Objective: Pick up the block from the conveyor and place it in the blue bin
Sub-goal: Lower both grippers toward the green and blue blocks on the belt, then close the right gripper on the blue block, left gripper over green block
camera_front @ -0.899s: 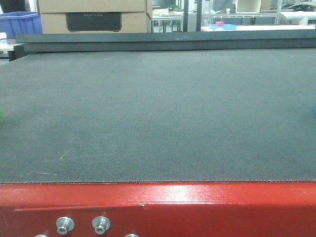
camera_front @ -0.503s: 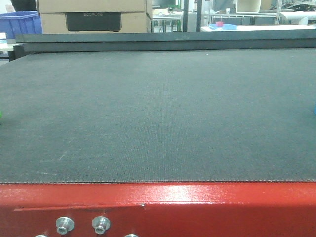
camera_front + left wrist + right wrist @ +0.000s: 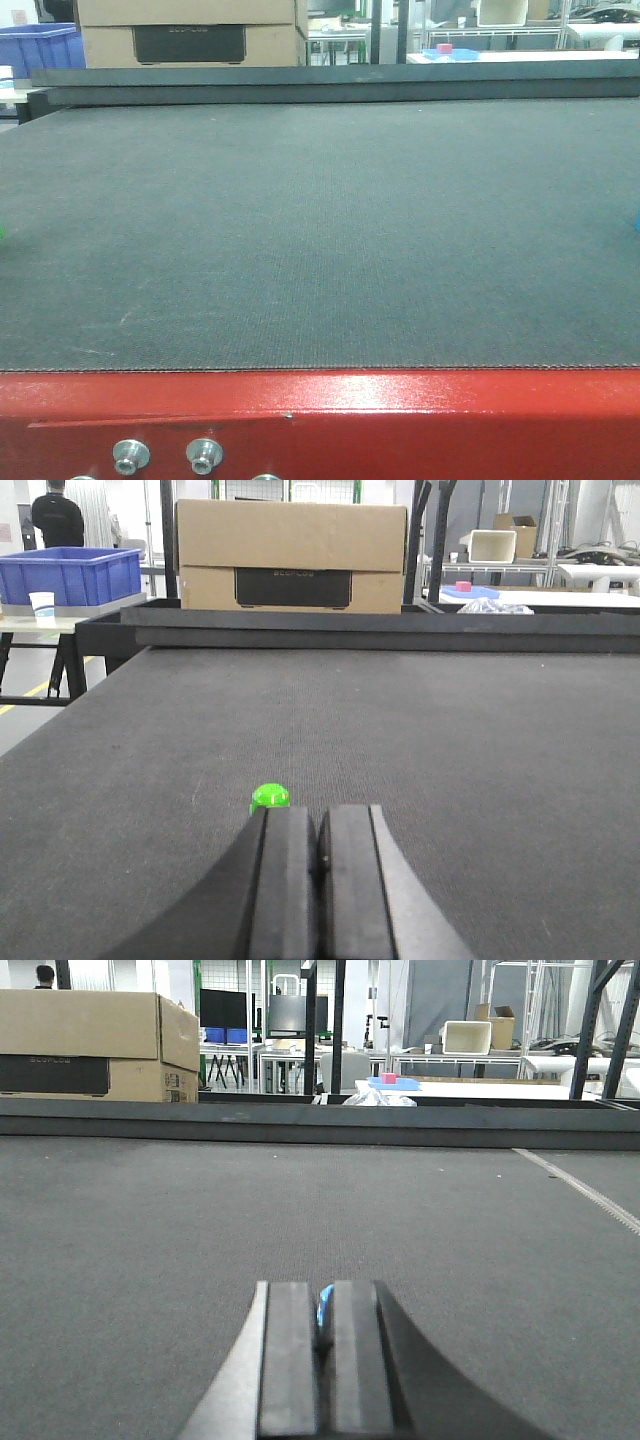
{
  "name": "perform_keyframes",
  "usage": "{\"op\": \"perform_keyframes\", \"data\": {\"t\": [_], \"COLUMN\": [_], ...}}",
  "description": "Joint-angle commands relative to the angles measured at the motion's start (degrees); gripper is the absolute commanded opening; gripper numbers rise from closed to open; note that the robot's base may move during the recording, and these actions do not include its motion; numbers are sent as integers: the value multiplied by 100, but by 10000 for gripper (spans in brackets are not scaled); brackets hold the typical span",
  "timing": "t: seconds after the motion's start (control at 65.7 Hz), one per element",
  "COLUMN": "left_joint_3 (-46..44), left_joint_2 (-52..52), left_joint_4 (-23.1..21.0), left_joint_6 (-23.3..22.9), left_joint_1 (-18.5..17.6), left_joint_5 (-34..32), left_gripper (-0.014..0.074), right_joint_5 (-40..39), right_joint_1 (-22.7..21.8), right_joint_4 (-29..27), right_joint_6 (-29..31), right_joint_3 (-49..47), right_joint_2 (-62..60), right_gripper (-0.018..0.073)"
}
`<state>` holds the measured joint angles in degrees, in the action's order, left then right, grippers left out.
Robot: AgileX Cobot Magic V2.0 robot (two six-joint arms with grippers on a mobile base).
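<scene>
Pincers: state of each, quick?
Left pincer: closed, empty; green object sits just beyond its tip.
Right pincer: closed; blue sliver at the seam, held or not unclear.

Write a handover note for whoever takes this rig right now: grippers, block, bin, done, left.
Left gripper: shut, holding nothing, low at the conveyor. A small green thing sits just past its tips; I cannot tell what it is.
Right gripper: shut, low at the belt. A blue sliver shows at the seam between the fingers, unclear what.
Blue bin: off the belt, on a table past its far left corner.
Done: nothing; no block clearly shows on the belt in the front view.
Left: spot a block, grab it, place it in the bin.
</scene>
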<state>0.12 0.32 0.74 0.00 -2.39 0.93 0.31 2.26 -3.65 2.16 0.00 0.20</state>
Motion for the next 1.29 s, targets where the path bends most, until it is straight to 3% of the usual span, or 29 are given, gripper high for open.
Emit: {"op": "perform_keyframes", "data": {"t": [0.0, 0.152, 0.335, 0.472, 0.838, 0.944, 1.081, 1.188, 1.279], "left_joint_3": [-12, -485, -2071, -3169, -5386, -5717, -5848, -5875, -5930], "left_joint_2": [-32, -32, 415, 1542, 4929, 5728, 6584, 7029, 7287], "left_joint_4": [16, 16, 146, 107, 102, 45, -135, -203, -203], "left_joint_6": [0, 0, 0, 0, 0, 0, 0, -578, -694], "left_joint_1": [1, 1, 1, 1, 1, 1, 1, 1, 1], "left_joint_5": [-264, 175, 1924, 3148, 5086, 5198, 5124, 5086, 5214], "left_gripper": [-111, -111, -111, -111, -111, -111, -111, -111, -111], "right_joint_5": [-438, 80, 1418, 2188, 4471, 5135, 5344, 5561, 5790], "right_joint_1": [-20, -20, -20, -20, -20, -20, -20, -30, -55], "right_joint_4": [28, 28, 28, 28, -58, -58, -58, -224, -266], "right_joint_6": [12, 12, 12, 12, 182, 248, 248, 237, 226], "right_joint_3": [0, -615, -1911, -2744, -4782, -5297, -5663, -5917, -6279], "right_joint_2": [-20, -20, 138, 895, 4188, 5123, 6206, 6959, 7619], "right_gripper": [-162, -162, -162, -162, -162, -162, -162, -162, -157]}}
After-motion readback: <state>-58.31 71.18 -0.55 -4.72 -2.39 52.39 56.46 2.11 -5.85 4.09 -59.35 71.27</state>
